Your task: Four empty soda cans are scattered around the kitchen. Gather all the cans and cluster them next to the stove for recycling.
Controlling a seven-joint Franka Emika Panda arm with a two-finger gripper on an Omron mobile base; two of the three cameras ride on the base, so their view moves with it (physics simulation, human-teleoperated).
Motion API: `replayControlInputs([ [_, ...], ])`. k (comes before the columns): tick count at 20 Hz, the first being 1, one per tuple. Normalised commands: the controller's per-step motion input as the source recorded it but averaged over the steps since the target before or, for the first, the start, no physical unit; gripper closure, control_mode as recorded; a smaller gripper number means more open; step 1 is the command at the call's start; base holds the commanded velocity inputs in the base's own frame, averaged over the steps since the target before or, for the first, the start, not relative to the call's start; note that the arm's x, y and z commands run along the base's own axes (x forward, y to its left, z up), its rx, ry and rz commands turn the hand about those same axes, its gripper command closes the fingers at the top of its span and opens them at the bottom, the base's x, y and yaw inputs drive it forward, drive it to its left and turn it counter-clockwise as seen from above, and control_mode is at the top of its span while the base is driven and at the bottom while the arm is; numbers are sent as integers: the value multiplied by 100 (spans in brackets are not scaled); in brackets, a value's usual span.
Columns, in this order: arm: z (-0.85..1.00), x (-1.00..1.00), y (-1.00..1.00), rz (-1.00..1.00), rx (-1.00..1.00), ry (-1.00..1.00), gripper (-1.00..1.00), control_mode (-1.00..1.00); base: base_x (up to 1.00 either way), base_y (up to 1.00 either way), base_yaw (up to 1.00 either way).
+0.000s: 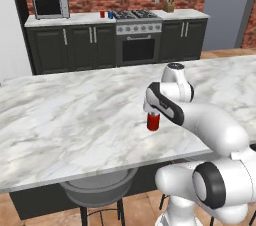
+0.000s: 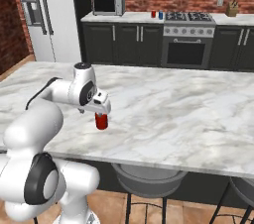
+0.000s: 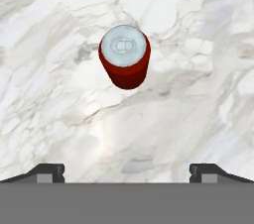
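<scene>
A stool (image 1: 100, 190) is tucked under the near edge of the island (image 1: 60, 120). On the marble, not far in from that edge, a red can (image 1: 153, 121) stands upright, silver top up. The gripper (image 1: 151, 111) hangs off to one side of it, pointing down, fingers spread as wide as they go and pinching nothing. In the hand view the can (image 3: 124, 62) sits between the lines of the two fingertips (image 3: 49, 172) but off toward the top of the picture rather than centred, so I judge the hand is not plumb over it. The can's long axis is vertical, in line with the hand's approach, which suits a straight drop with a finger passing down each side. From the side views I cannot tell whether the tips have reached the can's rim or stop just above it. A small shift toward the can and then a descent looks like what the next move needs; a finger landing on the lid could tip it.

Far beyond the island, against the brick wall, stands the stove (image 1: 138, 40). Just to its left on the back counter sit two more cans, one red (image 1: 102, 14) and one blue (image 1: 110, 14), close together. Further left along that counter is the microwave (image 1: 50, 6).
</scene>
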Motion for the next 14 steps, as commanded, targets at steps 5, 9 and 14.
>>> replayControlInputs([
  [5,-13,13,0,0,0,0,-100,-100,0,0,0],
  [9,-11,11,0,0,0,0,-100,-100,0,0,0],
  [14,-11,10,0,0,0,0,-100,-100,0,0,0],
])
